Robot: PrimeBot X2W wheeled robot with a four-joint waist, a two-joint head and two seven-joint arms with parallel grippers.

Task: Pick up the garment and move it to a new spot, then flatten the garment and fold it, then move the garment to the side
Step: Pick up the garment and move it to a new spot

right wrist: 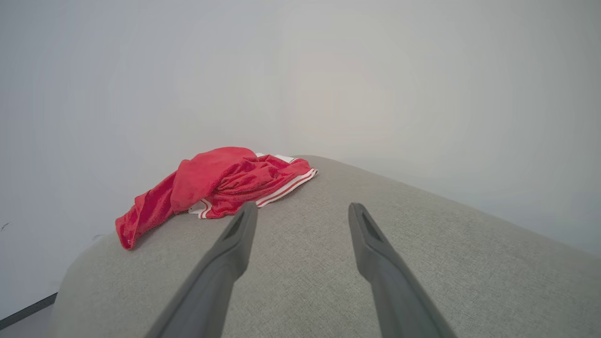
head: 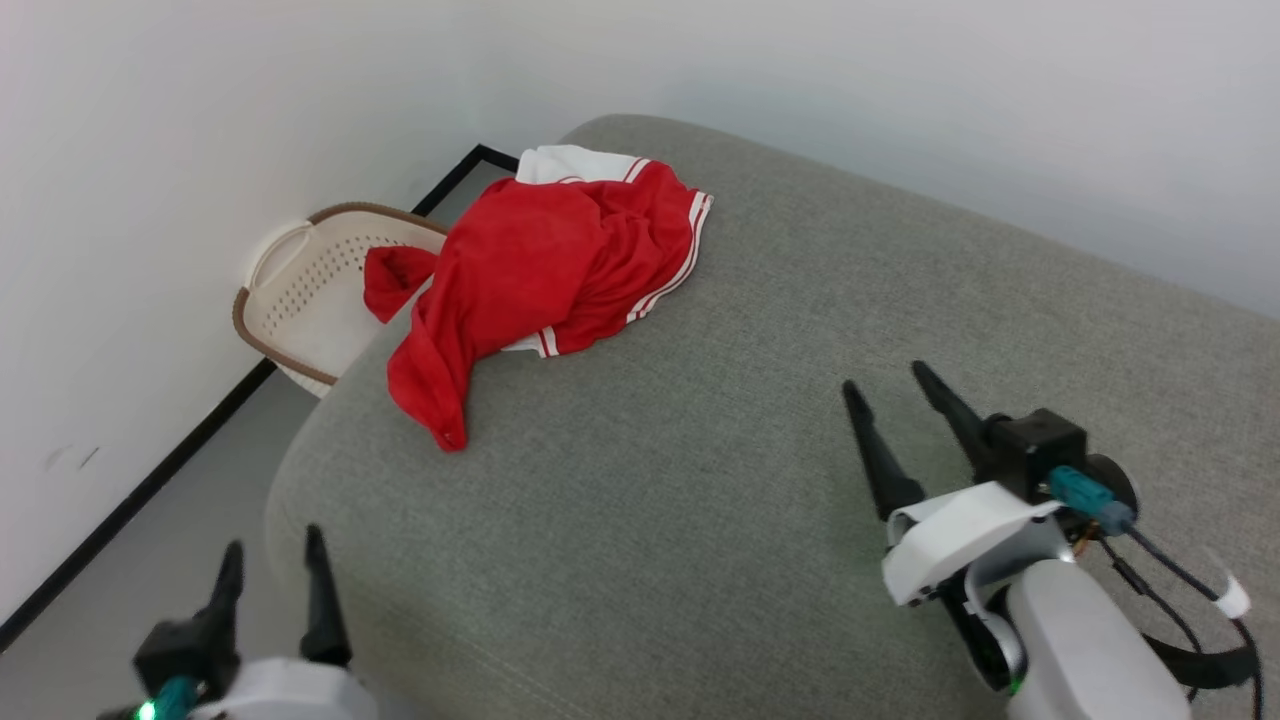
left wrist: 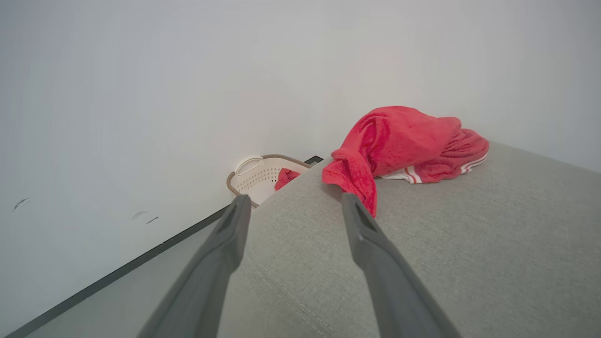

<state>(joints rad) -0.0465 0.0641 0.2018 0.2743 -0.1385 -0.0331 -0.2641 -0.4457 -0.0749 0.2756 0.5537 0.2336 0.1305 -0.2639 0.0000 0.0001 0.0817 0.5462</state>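
The garment (head: 540, 270) lies crumpled at the far left corner of the cushion (head: 700, 450), with a separate red cloth beyond the left edge in the basket (head: 300, 290) on the floor by the wall. It looks soft and fairly thick, a fuzzy, velour-like cloth, so it will likely sag rather than keep any shape. A pinch on a single layer may slip, and lifting from the heap's middle would probably bring it up bunched. The striped hem along its right side and the white sleeve at the far edge look like the surest holds, since the trim is thicker and marks true edges for spreading. Both end effectors are open and hold nothing: the left end effector (head: 273, 548) is near the cushion's near left corner, and the right end effector (head: 884, 380) is above the cushion's middle right, well apart from the cloth. The head view gives the outline. The left wrist view shows the near twisted tail, and the right wrist view shows how high the heap rises.
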